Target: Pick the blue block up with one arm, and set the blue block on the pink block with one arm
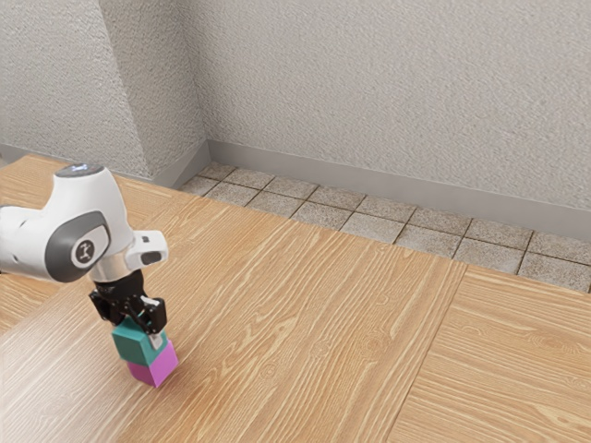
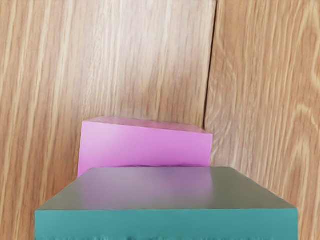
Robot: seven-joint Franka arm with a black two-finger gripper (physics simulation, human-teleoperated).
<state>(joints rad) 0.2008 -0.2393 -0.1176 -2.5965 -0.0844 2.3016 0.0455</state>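
The blue block (image 1: 135, 344) is teal-coloured and sits on top of the pink block (image 1: 157, 365) on the wooden table, near the exterior view's lower left. It is shifted a little off the pink block's centre. My gripper (image 1: 131, 323) comes down from above and is shut on the blue block's upper part, one black finger on each side. In the wrist view the blue block (image 2: 165, 200) lies just under my hand, and part of the pink block (image 2: 145, 146) shows past its edge.
The wooden table (image 1: 323, 305) stretches wide toward the exterior view's right. A grey tiled floor (image 1: 388, 217) and a plaster wall lie behind it. My white arm (image 1: 65, 235) enters from the left.
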